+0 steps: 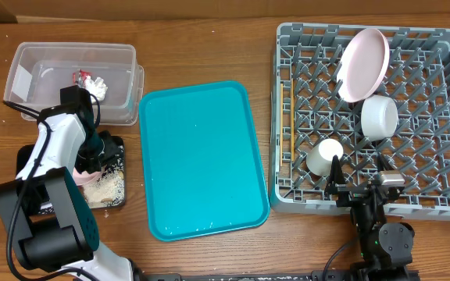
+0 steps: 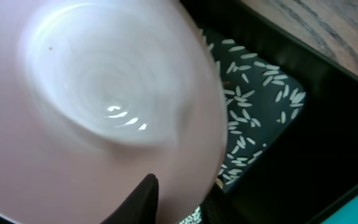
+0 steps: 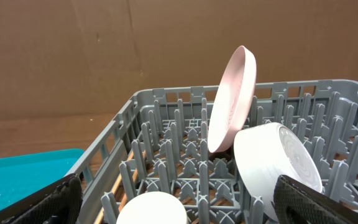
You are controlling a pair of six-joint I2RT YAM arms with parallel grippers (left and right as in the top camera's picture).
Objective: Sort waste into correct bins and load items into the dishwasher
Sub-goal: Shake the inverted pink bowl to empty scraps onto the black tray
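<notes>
My left gripper (image 1: 94, 152) is over the shallow black tray (image 1: 31, 156) and is part open around the rim of the small pinkish bowl (image 2: 92, 99), which is tilted and fills the left wrist view. Rice grains (image 2: 247, 99) lie in the tray below it (image 1: 104, 187). The clear tub (image 1: 30, 58) holds the red wrapper (image 1: 79, 76) and the tissue wad (image 1: 98, 87). The grey rack (image 1: 287, 187) holds the pink plate (image 1: 364, 64), the white bowl (image 1: 379, 117) and the white cup (image 1: 325, 156). My right gripper (image 1: 358, 187) is open and empty at the rack's front edge. The chopsticks lie along the rack's left inner side.
The teal serving tray (image 1: 198, 156) lies between the black tray and the rack. In the right wrist view the plate (image 3: 232, 99) stands on edge, the bowl (image 3: 272, 162) leans below it, and the cup (image 3: 151, 210) is closest to the fingers.
</notes>
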